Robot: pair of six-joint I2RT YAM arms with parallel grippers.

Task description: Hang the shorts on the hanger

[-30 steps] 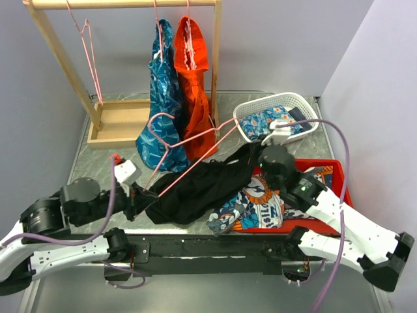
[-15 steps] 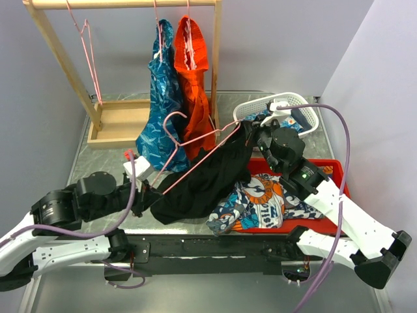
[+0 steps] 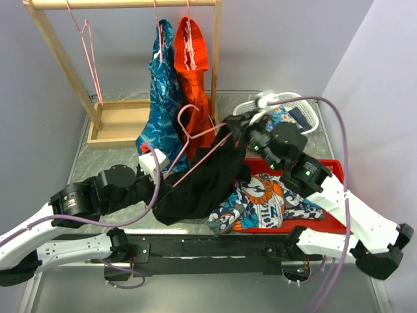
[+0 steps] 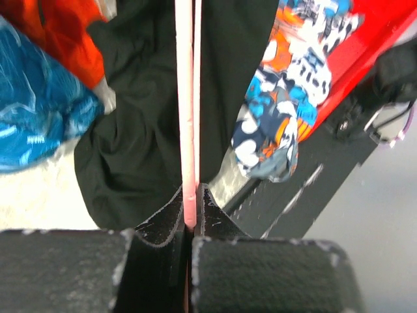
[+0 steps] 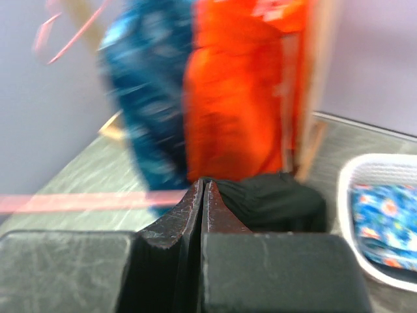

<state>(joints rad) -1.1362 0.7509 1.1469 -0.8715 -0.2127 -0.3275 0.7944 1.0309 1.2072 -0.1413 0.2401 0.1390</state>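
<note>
Two grippers loaded: hanger in the left, shorts in the right.

Your left gripper (image 4: pixel 191 195) is clamped tight on the pink wire of the hanger (image 3: pixel 195 140), which sits tilted at centre frame in the top view. Your right gripper (image 5: pixel 204 189) is pinched closed. Its wrist view is blurred, but it appears to have an edge of the shorts (image 3: pixel 202 182), which drape from there down to the table, lower centre. Hold the hanger steady and draw the fabric over the wire, not past it. Grey metal table (image 3: pixel 91 160); wooden rack (image 3: pixel 58 52) upper left; plain lilac walls.
</note>
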